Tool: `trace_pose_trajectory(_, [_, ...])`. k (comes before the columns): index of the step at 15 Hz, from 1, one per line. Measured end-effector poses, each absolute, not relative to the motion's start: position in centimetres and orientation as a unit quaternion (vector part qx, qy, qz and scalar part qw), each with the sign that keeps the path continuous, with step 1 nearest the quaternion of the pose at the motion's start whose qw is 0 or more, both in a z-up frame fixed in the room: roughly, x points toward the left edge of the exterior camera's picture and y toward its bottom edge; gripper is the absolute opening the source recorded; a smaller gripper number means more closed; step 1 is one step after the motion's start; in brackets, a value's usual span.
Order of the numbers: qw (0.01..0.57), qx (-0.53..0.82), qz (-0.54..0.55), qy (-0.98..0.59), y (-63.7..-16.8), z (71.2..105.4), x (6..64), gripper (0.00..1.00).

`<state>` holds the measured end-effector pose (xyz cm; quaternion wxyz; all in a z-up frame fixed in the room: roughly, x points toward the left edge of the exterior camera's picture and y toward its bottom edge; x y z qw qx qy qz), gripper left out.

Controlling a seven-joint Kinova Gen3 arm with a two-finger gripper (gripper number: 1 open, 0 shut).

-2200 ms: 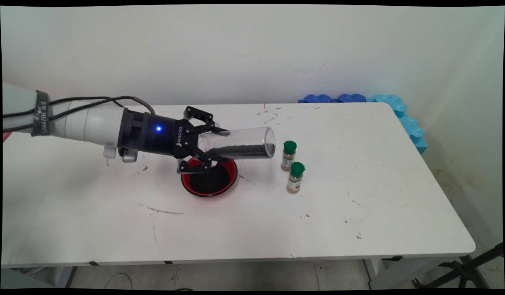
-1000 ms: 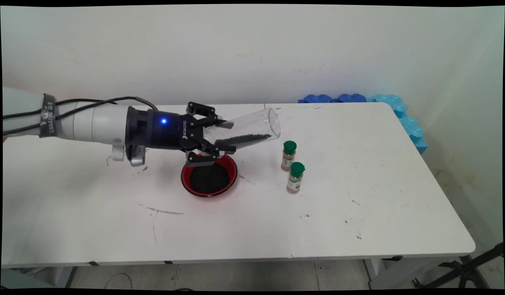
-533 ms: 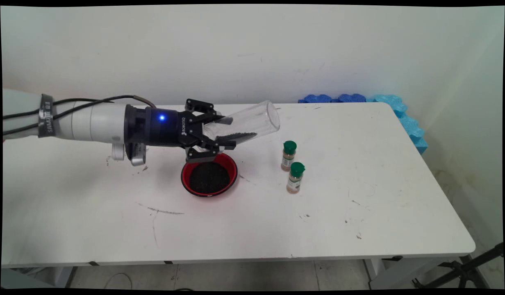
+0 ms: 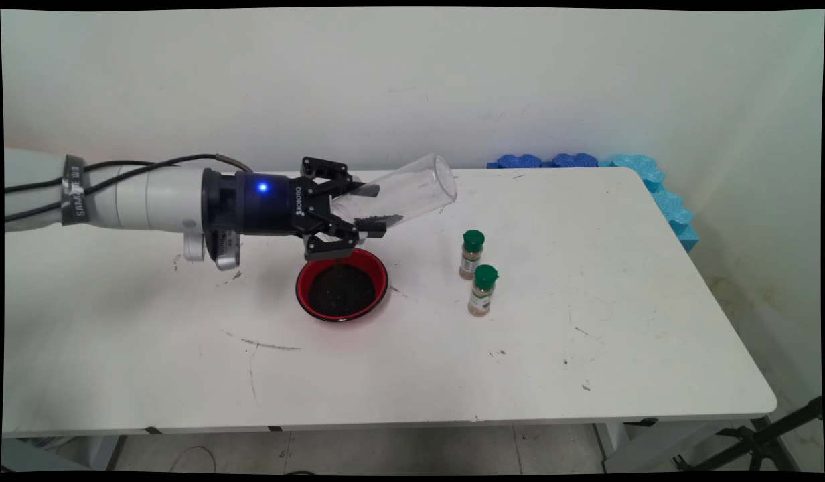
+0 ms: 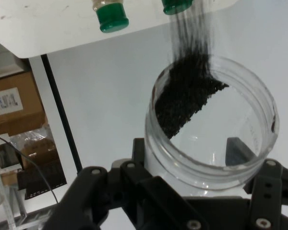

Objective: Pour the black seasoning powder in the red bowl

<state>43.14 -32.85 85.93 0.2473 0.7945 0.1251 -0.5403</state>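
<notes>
Clear glossy jar (image 4: 402, 194) is showing matt black granules (image 5: 187, 96); pincer (image 4: 359, 211) looking matt black plastic; worktop (image 4: 586, 301) smooth, scuffed.

I'm looking into a plain lab room: a scuffed white desk (image 4: 586, 321) against a bare wall (image 4: 412, 80), blue foam pieces (image 4: 653, 181) at its two o'clock corner, cardboard boxes (image 5: 12, 103) stacked beside it.

Main view looks down across the white surface (image 4: 586, 281) toward the wall. Hand view sits close behind the clear glass jar (image 5: 211, 129). Both show the jar (image 4: 402, 194).
</notes>
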Motion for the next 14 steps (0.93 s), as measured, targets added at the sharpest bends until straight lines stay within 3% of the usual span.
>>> trace_pose_trajectory(14, [0.255, 0.773, -0.563, 0.141, -33.57, 86.02, 42.84, 0.0])
